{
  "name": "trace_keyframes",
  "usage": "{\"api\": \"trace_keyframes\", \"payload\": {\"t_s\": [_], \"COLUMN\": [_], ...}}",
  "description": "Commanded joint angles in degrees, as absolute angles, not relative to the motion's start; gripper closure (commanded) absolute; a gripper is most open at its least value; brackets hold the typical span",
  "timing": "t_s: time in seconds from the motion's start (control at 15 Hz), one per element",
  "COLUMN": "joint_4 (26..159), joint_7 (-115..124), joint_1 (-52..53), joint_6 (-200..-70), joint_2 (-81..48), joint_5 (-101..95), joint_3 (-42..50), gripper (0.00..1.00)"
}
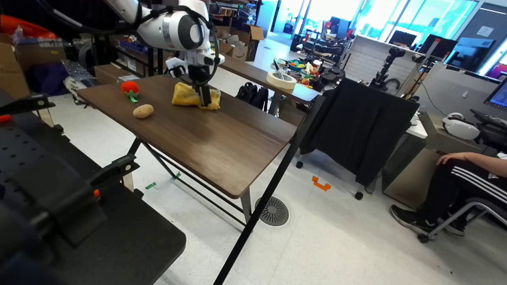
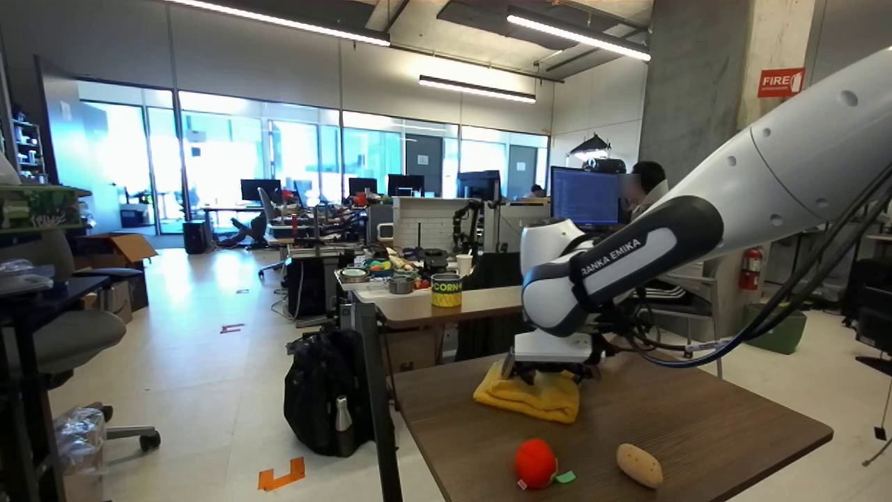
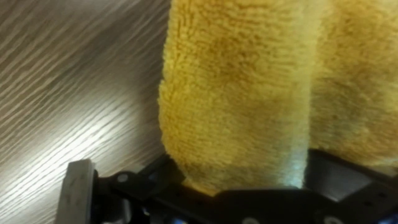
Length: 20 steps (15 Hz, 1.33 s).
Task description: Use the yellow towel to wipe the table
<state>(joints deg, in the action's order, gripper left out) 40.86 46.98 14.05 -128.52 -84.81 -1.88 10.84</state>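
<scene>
Pile, short and dense, covers the yellow towel (image 3: pixel 236 93), a soft cloth folded into a thick, roughly rectangular pad with rounded edges. In the wrist view a paler ridge runs down it between two layers of the fold. It lies on the table (image 1: pixel 222 150), whose brown top shows fine streaky wood grain and a glossy reflection; in an exterior view it sits near the back long edge. There its long axis runs roughly left to right, the right end dipping slightly, while in the wrist view its folded side points from the top down toward the gripper (image 2: pixel 550 373). The jaws stand spread wide above the towel. One flat grey finger (image 3: pixel 74 190) is over the wood, apart from the towel's side; the near end of the cloth disappears behind the gripper's dark body. Whether any part of the gripper touches the towel, I cannot tell. On the same table a round red item (image 2: pixel 535 464) with a green leafy piece (image 1: pixel 132 95) and a smooth beige oval (image 2: pixel 639 466) dotted with small dark specks lie near each other, apart from the towel.
</scene>
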Motion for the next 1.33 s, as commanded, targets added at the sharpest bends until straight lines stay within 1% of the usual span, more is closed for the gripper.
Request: {"api": "trace_keyframes", "payload": {"t_s": [0.0, 0.27, 0.67, 0.93, 1.13, 1.27], "joint_4": [39.13, 40.84, 41.55, 41.43, 42.07, 42.38], "joint_7": [50.17, 51.33, 54.89, 55.26, 58.7, 60.67], "joint_1": [8.04, 4.92, 11.09, 15.48, 18.28, 17.54], "joint_6": [-128.27, -130.27, -133.79, -132.92, -134.65, -134.2], "joint_2": [-87.54, -87.31, -87.07, -86.89, -86.93, -86.87], "joint_5": [-2.57, -3.49, -8.44, -8.21, -9.5, -10.02], "joint_3": [11.6, 12.07, 12.79, 10.02, 11.88, 12.98], "gripper": [0.0, 0.0, 0.0, 0.0, 0.0, 0.0]}}
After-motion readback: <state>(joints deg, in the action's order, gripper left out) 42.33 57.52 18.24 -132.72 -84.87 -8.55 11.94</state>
